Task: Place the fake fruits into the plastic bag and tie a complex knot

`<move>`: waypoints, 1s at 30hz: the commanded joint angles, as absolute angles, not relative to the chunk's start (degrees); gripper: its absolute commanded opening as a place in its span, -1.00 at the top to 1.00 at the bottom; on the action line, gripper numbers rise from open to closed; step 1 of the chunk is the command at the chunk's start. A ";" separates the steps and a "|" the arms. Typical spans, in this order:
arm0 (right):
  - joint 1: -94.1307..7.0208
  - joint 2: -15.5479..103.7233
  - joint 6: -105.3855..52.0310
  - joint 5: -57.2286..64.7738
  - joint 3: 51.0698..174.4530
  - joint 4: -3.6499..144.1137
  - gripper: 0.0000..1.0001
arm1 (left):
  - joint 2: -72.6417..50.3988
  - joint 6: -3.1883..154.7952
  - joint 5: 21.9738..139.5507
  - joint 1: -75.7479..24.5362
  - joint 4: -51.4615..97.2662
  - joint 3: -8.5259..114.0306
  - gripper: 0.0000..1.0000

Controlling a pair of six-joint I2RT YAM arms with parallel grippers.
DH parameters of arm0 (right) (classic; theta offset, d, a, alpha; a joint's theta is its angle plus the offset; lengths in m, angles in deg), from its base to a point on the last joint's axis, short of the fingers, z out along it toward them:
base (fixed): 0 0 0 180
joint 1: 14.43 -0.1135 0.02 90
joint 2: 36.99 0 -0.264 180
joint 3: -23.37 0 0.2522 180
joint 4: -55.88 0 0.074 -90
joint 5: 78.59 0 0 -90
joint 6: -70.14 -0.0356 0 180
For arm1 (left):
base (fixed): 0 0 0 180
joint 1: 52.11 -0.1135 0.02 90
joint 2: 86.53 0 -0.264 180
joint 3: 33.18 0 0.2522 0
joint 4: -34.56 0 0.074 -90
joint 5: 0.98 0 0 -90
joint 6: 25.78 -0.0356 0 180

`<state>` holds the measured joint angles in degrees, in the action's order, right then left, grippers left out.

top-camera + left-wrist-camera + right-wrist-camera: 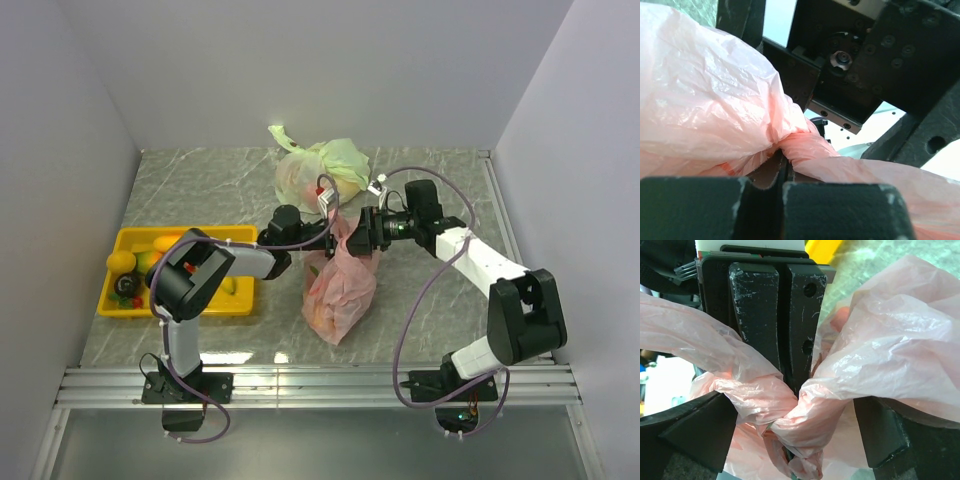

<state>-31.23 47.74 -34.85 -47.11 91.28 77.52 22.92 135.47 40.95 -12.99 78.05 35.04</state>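
Observation:
The pink plastic bag stands mid-table, bulging, its top gathered and lifted between both grippers. My left gripper is shut on a twisted strand of the bag; its fingers show pressed together in the right wrist view. My right gripper faces it, jaws wide apart, with the twisted pink handles running between and draped over its fingers. Several fake fruits lie in the yellow tray. What is inside the bag is hidden.
The yellow tray sits at the left, beside the left arm. A pale green-and-white knotted bag lies at the back centre, just behind the grippers. Grey walls close in the table on three sides.

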 commanded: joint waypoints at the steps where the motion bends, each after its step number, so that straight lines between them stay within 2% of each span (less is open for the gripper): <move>1: -33.51 44.84 -27.09 -46.59 94.77 87.19 -0.93 | 20.61 136.82 46.05 -12.03 84.34 37.98 0.99; 6: -30.69 44.22 -12.95 -45.72 103.47 107.73 -0.93 | 19.47 136.03 44.99 -11.94 85.48 37.01 0.99; 15: -22.00 43.16 -5.37 -50.55 106.21 119.99 -0.94 | 19.56 135.94 44.46 -11.85 86.28 37.18 0.99; 17: -21.03 43.16 -4.05 -50.55 105.86 120.44 -0.85 | 19.82 136.03 44.29 -11.85 86.37 37.27 0.99; 20: -20.49 43.43 -4.39 -51.69 104.63 119.74 -0.46 | 20.08 136.03 44.20 -11.68 86.63 37.71 0.99; 21: -20.49 43.51 -5.26 -52.39 103.50 117.65 -0.26 | 20.26 136.12 44.03 -11.76 86.72 37.97 0.99; 23: -21.02 44.13 -9.29 -52.75 102.26 114.39 -0.10 | 20.96 136.47 43.85 -11.68 87.15 38.33 0.99; 26: -23.03 44.83 -13.69 -52.66 100.50 108.94 -0.02 | 21.49 136.47 43.50 -11.41 87.60 39.29 0.99; 30: -26.90 45.27 -19.32 -51.26 97.95 101.74 -0.10 | 22.19 136.29 43.32 -10.80 87.95 39.91 0.99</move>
